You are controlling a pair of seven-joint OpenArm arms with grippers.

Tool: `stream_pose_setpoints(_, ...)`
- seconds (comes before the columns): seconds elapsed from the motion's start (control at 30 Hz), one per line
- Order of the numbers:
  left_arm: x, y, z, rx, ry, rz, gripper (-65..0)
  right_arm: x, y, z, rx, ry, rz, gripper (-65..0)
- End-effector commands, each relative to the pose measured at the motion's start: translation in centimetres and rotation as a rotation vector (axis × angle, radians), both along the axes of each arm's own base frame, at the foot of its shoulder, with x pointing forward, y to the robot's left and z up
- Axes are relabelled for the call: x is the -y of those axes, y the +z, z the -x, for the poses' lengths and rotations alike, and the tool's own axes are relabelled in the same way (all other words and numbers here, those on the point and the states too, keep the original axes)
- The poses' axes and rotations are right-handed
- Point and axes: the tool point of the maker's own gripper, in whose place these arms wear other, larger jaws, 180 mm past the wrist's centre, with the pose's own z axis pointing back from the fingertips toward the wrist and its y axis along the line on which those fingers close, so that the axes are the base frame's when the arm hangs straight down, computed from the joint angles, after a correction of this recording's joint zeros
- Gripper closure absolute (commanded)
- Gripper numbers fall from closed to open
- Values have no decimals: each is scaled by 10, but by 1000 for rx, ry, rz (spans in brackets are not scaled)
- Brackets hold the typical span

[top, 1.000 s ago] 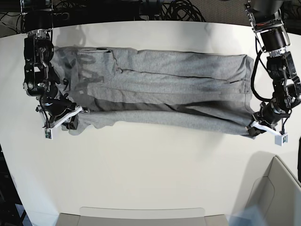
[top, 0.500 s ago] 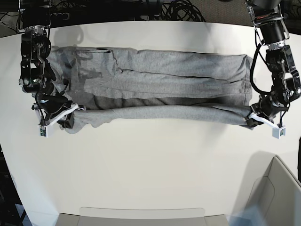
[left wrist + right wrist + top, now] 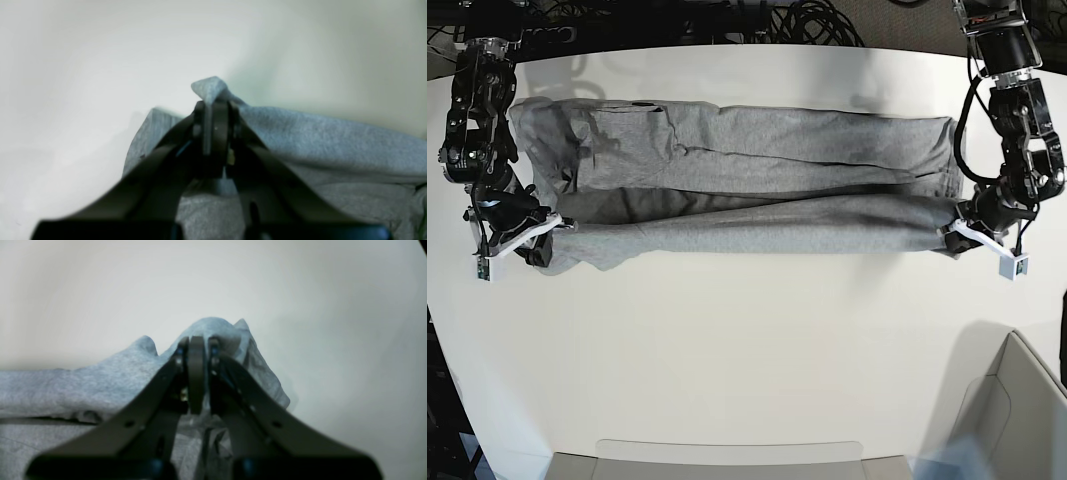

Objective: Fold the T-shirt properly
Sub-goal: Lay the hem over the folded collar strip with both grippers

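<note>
Both arms reach down at opposite ends of the T-shirt (image 3: 747, 185). The left gripper (image 3: 957, 238) pinches one near corner, the right gripper (image 3: 537, 240) the other.

T-shirt (image 3: 747, 180): light-grey, wrinkled, stretched sideways across the bench
Near edge: lifted, folded over toward the middle

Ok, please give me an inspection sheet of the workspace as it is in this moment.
Surface: white table, no stains visible.
Job's things: grey T-shirt stretched lengthwise, near edge lifted and partly folded over.
Clutter: nothing seen on the table.
Grippers: left gripper and right gripper each shut on a T-shirt corner.
Cables: black cables bundled beyond the far edge.
Surroundings: light box at the near corner.
</note>
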Motion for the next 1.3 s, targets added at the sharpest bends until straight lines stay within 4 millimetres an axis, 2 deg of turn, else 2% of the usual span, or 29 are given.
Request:
stream_pose_setpoints(0.0, -6, 17, -8, 52, 0, -23, 0, 8, 19, -6, 62, -7, 22, 0)
stream_pose_setpoints(0.17, -6, 7, 1, 24, -1, -23, 0, 11, 20, 6, 61, -17, 31, 0)
stream_pose_setpoints(0.4, -5, -8, 17, -31, -8, -21, 0, 27, 21, 23, -18, -54, 42, 0)
stream_pose_setpoints(0.57, -5, -20, 30, -70, -10, -22, 0, 30, 11, 36, -58, -63, 45, 0)
stream_pose_setpoints(0.8, -5, -30, 43, -104, -11, -23, 0, 27, -1, 52, -100, -54, 51, 0)
stream_pose_setpoints(0.87, -4, -32, 45, -110, -13, -23, 0, 20, -4, 56, -103, -50, 36, 0)
stream_pose_setpoints(1.07, -3, -38, 51, -127, -15, -25, 0, 9, -10, 63, -109, -52, -1, 0)
stream_pose_setpoints(1.27, -3, -40, 54, -132, -15, -29, 0, 9, -17, 70, -134, -52, 1, 0)
